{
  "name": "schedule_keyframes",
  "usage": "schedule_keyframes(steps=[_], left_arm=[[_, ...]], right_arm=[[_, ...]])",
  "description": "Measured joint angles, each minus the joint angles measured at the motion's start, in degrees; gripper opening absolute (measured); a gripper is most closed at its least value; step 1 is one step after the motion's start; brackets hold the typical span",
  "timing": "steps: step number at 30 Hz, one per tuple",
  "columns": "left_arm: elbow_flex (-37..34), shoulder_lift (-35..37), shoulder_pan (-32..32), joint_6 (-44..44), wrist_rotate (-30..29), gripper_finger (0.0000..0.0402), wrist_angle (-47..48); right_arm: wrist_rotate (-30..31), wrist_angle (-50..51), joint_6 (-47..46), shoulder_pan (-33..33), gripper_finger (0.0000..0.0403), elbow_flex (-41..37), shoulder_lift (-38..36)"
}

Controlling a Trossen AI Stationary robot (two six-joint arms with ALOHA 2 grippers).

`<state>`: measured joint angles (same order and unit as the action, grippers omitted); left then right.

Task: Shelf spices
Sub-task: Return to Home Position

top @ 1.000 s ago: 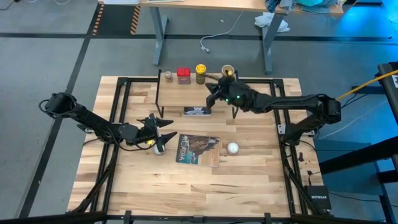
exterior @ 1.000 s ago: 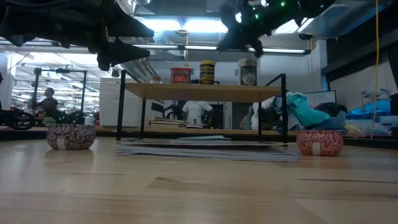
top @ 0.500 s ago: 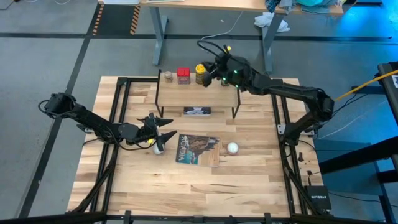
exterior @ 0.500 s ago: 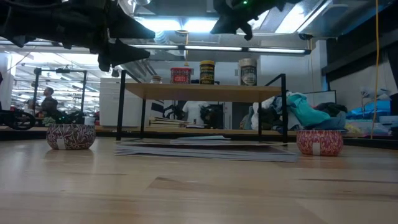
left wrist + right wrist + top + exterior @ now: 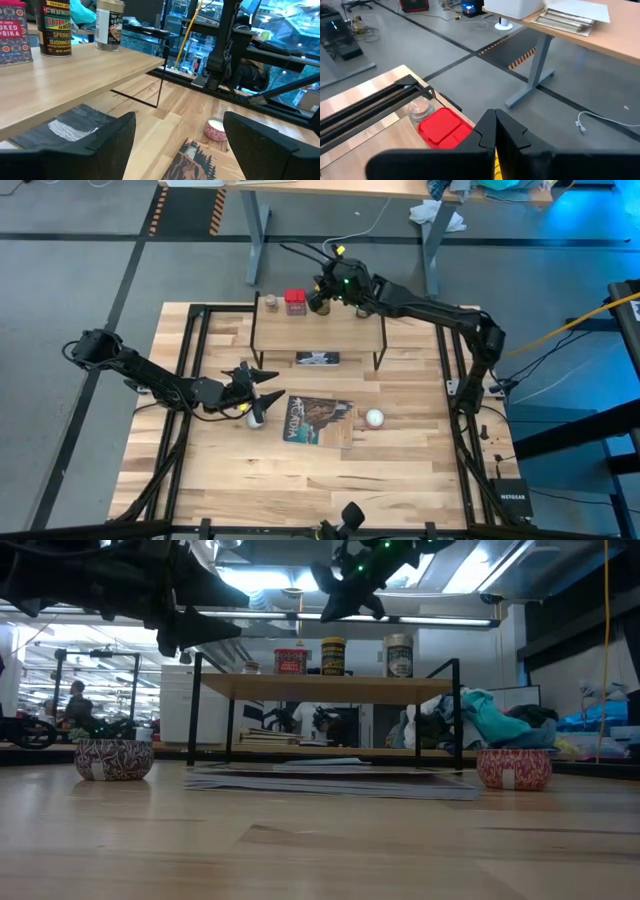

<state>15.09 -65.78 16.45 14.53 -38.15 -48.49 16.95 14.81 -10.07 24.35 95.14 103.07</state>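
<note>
Since the earlier frames, the right gripper (image 5: 324, 288) had travelled mostly backward and a little left, from above the shelf board in front of the jars to a position above the dark yellow-lidded jar (image 5: 333, 656). Its own wrist view showed its two fingers (image 5: 487, 131) pressed together with nothing between them. It hung clear of the jar tops, and its arm stretched across from the right side of the table (image 5: 410, 470). Below it, all four spices stood upright in one row along the shelf board: the tiny brownish jar (image 5: 271, 302) at one end, then the red square tin (image 5: 294, 301), the yellow-lidded jar and the tan jar, each apart from the next. In the high view the right arm hid the tan jar. The left gripper (image 5: 266, 386) had not moved; it hovered well above the table in front of the shelf's left leg, its fingers (image 5: 90, 145) spread wide and holding nothing, directly above one patterned round tin with a white top (image 5: 256, 419). Just beside that tin lay the dark picture book (image 5: 320, 421), flat on the table, and past the book's far edge rested the second white-topped tin (image 5: 374, 418). A small flat card (image 5: 317, 359) lay under the shelf.
</note>
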Motion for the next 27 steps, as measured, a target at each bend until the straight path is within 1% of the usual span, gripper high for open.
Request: schedule_keyframes(steps=[5, 27], left_arm=[[0.0, 0.0, 0.0, 0.0, 0.0, 0.0294, -0.1], [0.0, 0.0, 0.0, 0.3, 0.0, 0.0294, -0.2]], right_arm=[[0.0, 1.1, -0.4, 0.5, 0.0004, 0.6, 1.1], [2.1, 9.2, -1.6, 0.9, 0.0004, 0.6, 1.1]])
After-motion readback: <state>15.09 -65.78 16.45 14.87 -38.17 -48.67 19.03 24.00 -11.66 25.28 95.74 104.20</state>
